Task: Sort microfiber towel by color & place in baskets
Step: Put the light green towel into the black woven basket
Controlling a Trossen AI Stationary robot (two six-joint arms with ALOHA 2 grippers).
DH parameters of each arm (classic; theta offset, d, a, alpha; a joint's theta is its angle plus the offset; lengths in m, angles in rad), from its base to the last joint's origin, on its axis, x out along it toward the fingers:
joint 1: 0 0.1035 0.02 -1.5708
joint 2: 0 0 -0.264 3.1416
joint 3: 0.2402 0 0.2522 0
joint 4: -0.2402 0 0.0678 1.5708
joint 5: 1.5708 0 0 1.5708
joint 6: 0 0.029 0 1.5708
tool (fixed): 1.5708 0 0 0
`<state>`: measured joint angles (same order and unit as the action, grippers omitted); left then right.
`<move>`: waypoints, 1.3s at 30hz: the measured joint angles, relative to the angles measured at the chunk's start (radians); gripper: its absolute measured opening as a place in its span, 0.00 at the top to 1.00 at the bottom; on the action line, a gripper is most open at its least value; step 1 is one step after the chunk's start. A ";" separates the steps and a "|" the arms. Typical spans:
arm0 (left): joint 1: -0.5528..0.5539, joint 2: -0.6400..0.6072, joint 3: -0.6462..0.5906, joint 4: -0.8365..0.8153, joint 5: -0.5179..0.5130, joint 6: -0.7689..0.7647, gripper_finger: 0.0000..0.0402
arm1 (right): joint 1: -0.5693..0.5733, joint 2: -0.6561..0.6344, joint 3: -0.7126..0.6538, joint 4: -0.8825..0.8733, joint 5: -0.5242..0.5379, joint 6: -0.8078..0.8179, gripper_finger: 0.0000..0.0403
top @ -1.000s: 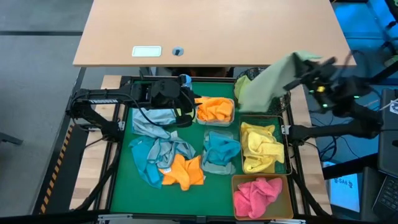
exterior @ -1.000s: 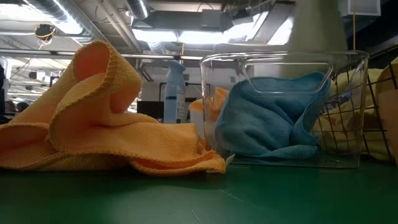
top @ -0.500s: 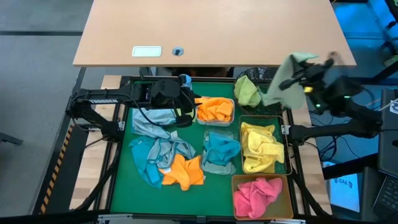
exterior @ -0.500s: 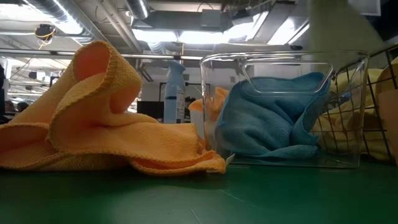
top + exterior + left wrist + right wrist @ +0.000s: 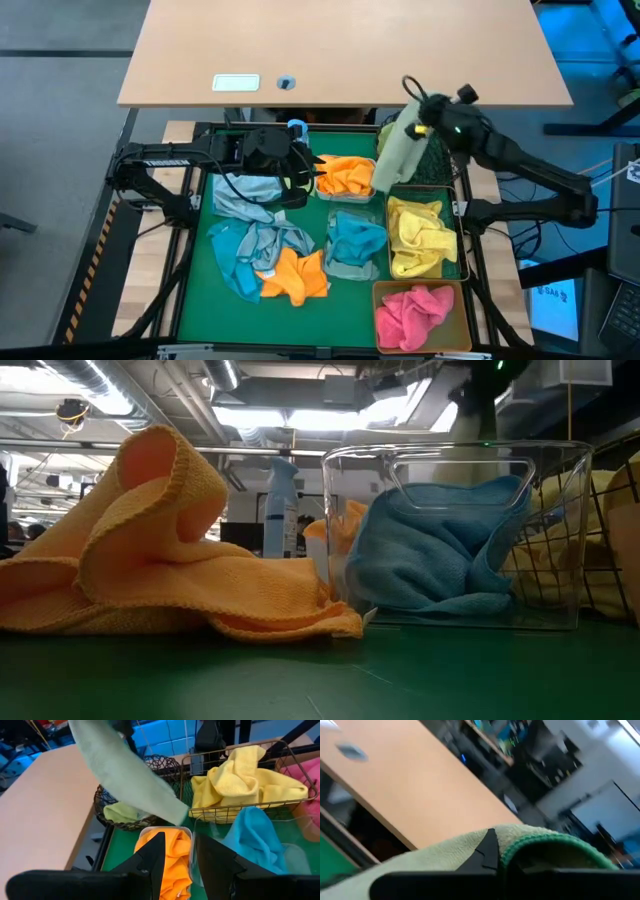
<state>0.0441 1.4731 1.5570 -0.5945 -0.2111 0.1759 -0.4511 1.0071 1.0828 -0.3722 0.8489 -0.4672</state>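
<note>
The right gripper [image 5: 420, 110] has its fingers pinched on a light green towel [image 5: 397, 158], which hangs above the black round mesh basket [image 5: 165, 766] where another green towel [image 5: 122, 812] already lies. Beside that basket sit orange towels in the white tub [image 5: 346, 176] and yellow ones in the wire basket [image 5: 422, 236]. The left gripper [image 5: 296, 170] waits near the white tub, fingers narrowly parted and holding nothing.

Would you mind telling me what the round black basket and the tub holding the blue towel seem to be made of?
Round black basket: probably dark metal wire, judging by its open mesh. Tub with the blue towel: clear glossy plastic, seemingly, since the towel shows through.
</note>
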 joint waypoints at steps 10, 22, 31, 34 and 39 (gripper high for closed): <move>0.000 0.000 0.000 -0.046 0.000 -0.017 0.74 | -0.352 0.078 0.000 -0.056 -0.021 0.060 1.00; 0.000 0.000 0.000 -0.101 0.026 -0.040 0.74 | -0.388 0.075 0.000 -0.284 -0.374 0.206 1.00; -0.002 0.009 -0.090 -0.168 0.097 -0.096 0.74 | -0.387 0.075 -0.028 -0.498 -0.714 0.286 0.98; -0.002 0.009 -0.173 -0.165 0.103 -0.097 0.74 | -0.387 0.076 -0.068 -0.500 -0.762 0.292 0.96; 0.000 0.009 -0.294 -0.158 0.102 -0.132 0.74 | -0.386 0.076 -0.124 -0.501 -0.764 0.292 0.94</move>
<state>0.0436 1.4822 1.2630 -0.7525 -0.1093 0.0439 -0.8375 1.0828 0.9591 -0.8728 0.0853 -0.1750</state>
